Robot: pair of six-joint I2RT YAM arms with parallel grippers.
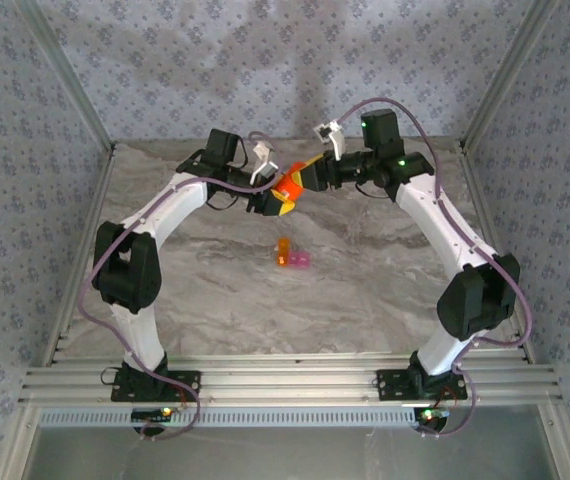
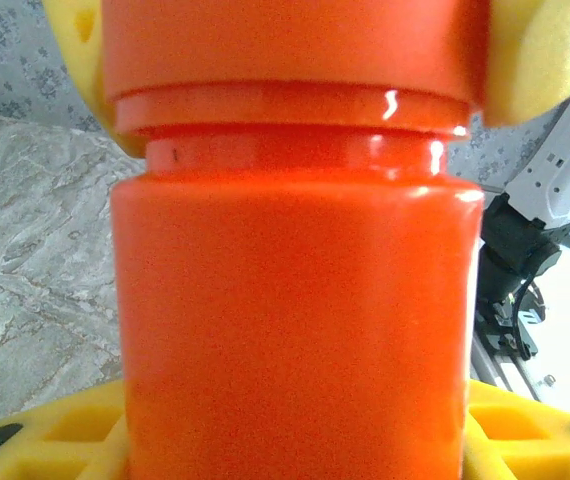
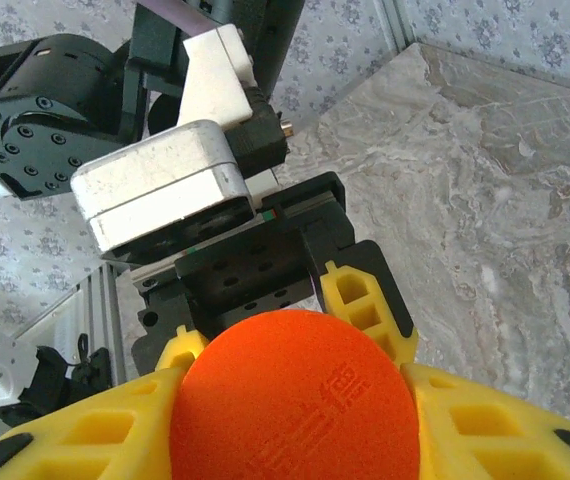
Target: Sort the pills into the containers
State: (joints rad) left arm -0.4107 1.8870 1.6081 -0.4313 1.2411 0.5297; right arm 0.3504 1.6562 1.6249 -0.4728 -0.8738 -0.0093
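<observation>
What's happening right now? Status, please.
Left gripper clamps orange bottle. Right gripper grips its cap. Containers on table, close together. Nothing blocking them.

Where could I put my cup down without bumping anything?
Bare table lies between the containers and the near rail, and either side of them. Crowded at the back: left gripper and right gripper clasp the bottle.

Top external camera: high behind the near edge, looking down on the table (image 1: 215, 300). Wrist cameras: very close, both facing the shared orange bottle (image 1: 287, 190) (image 2: 285, 330) (image 3: 295, 400).
</observation>
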